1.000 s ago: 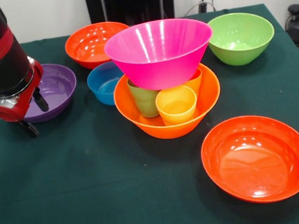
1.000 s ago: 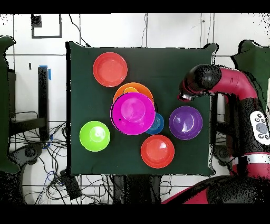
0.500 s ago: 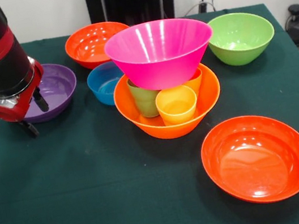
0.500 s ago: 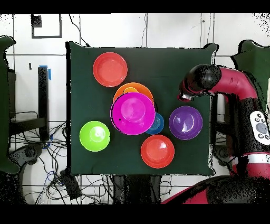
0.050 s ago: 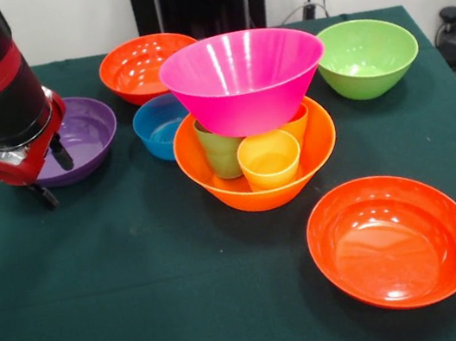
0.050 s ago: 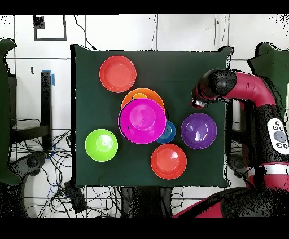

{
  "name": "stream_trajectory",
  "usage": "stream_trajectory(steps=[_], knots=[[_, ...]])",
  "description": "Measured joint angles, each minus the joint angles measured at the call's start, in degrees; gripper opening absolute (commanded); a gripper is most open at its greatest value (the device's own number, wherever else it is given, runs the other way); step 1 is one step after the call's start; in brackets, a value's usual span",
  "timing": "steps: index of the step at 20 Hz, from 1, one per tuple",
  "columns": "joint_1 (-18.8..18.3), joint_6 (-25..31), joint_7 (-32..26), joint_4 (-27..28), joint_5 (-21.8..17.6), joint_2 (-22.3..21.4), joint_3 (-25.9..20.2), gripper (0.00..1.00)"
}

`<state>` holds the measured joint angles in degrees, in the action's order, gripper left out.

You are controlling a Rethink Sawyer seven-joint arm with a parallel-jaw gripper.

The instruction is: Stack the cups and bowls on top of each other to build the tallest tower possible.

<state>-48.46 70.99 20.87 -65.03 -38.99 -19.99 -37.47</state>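
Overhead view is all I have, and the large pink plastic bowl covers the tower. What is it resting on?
Observer: In the front view, the large pink plastic bowl sits on three small plastic tumblers: a green cup, a yellow cup and an orange cup. They stand upright in the large light orange plastic bowl.
Operator: Is the small blue bowl at its edge part of the tower?
Observer: No. The small blue plastic bowl stands on the table beside the base.
Operator: And the tool?
Observer: The tool is open and empty, just outside the shallow purple plastic bowl.
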Motion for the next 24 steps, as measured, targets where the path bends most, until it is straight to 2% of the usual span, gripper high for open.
stream_trajectory(steps=[14,24], knots=[[-0.09,-0.01,0.0,-0.03,-0.14,0.0,0.0,1.0],[-1.48,-0.33,0.0,-0.88,-0.14,-0.08,0.01,1.0]])
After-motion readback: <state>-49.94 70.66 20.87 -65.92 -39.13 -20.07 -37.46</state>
